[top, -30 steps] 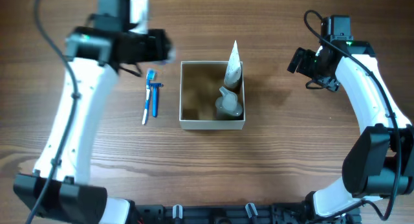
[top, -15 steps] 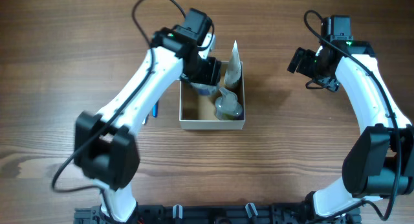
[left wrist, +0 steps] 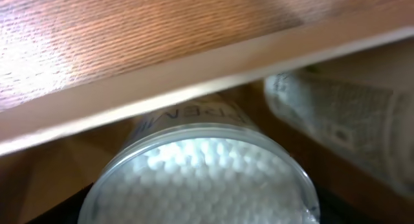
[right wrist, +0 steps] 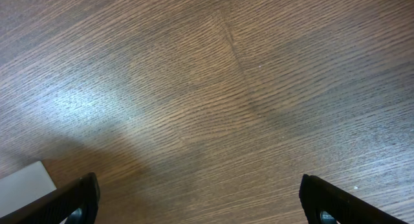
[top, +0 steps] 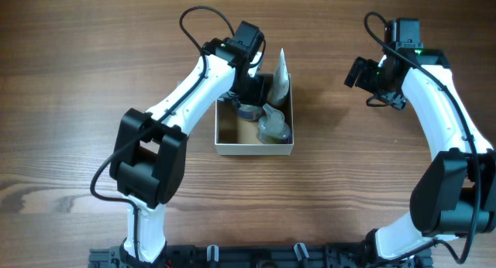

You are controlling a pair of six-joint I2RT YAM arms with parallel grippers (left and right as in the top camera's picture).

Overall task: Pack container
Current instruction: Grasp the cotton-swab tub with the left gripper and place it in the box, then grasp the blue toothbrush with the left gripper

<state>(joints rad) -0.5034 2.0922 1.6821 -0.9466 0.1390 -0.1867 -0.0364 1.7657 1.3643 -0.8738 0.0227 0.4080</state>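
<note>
Left gripper: poised over the container, fingers pointing down inside it; a clear round tub of cotton buds fills the lower middle of the left wrist view, and whether the fingers clamp it or merely flank it cannot be told. In the overhead view the tub shows as a bluish-grey round shape near the middle of the container, slightly to the left.

Container: a square, shallow box with white walls and a tan-brown floor, near the middle of the table; in the left wrist view its white rim runs as a slanted band just above the tub. A white tube leans in the container's far right corner, its flat end sticking out past the far rim; the same tube lies just right of the tub. A pale grey bottle lies against the container's right wall, nearer than the tube.

Right gripper: well to the right of the container, apart from it; its fingers are spread wide with nothing between them, above bare wood.
</note>
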